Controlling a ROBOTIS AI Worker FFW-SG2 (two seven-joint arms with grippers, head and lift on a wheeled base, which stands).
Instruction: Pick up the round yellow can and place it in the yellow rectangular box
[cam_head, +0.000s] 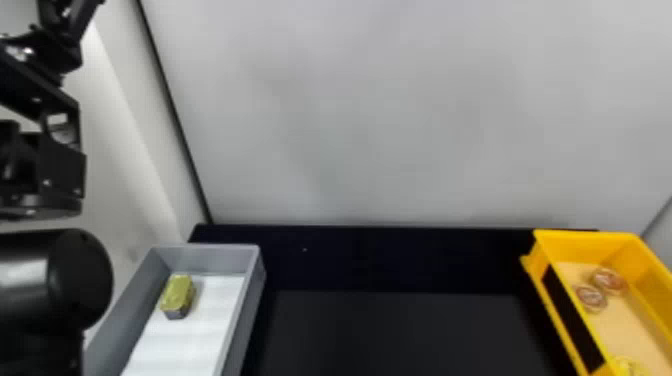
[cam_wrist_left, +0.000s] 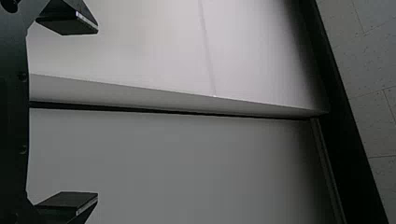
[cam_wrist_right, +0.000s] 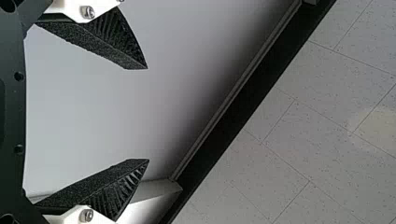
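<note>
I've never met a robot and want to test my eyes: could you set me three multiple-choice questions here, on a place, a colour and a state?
1. Where is the gold-topped block?
A) on the black table
B) against the ceiling
C) in the gray box

2. What colour is the right-hand box?
A) yellow
B) green
C) blue

3. How is the left gripper?
A) clamped on a can
B) open, empty
C) fully shut

Key:
1 C: gray walls surround it.
2 A: its walls are yellow.
3 B: its fingers stand wide apart, nothing between.
</note>
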